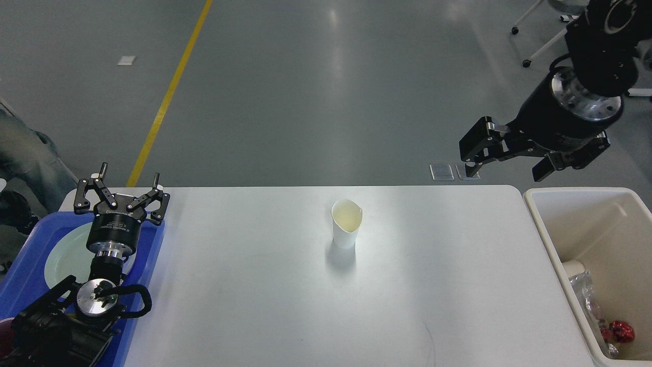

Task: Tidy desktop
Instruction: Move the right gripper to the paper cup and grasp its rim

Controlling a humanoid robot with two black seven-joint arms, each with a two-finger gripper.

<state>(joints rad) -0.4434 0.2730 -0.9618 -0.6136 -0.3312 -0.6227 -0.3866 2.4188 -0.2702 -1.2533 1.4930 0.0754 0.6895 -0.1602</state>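
The white desktop (pixel 254 285) fills the lower middle of the head view. A white paper cup (pixel 346 223) with a dented rim stands upright near the desktop's far middle. My left gripper (pixel 122 186) is open and empty above the far end of the blue tray (pixel 20 278), well left of the cup. My right gripper (pixel 504 165) is open and empty, raised above the desktop's far right corner, up and to the right of the cup.
The blue tray holds a pale green plate (pixel 63 257). A cream bin (pixel 552 234) stands at the desktop's right edge with a clear wrapper (pixel 586 293) and a red shiny object (pixel 619 331) inside. Grey floor with a yellow line (pixel 168 97) lies beyond.
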